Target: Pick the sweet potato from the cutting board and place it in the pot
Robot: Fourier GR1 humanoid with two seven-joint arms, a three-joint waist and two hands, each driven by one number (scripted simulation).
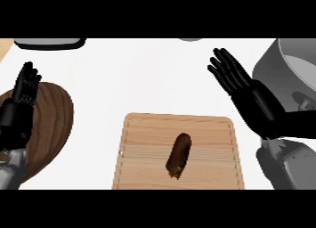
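**Sweet potato** (178, 156): dark brown and elongated. It lies on the board (140, 147), near the board's middle. Its long axis runs from the near edge towards the far edge with a slight tilt. Neither hand touches it.

**Board:** pale wood, rectangular, with a groove inside its rim. It lies flat on the white table (140, 75).

**Right hand** (259, 104): raised beyond the board's far right corner, palm turned towards the board. Its fingers (229, 71) are straight and only slightly fanned, pointing away and a little leftward. It holds nothing. Its grey forearm (295, 164) stands just right of the board.

**Pot** (278, 53): grey, right of the board and farther back. The right hand and forearm partly cover it.

**Left hand** (12, 120): well left of the board. Its fingers (27, 80) are straight, pressed together and pointing up. It holds nothing.

**Wooden plate** (52, 120): dark brown, left of the board and apart from it. The left hand shows in front of it.

**Dark tray** (48, 43): beyond the board's far left corner, cut by the view's top edge.
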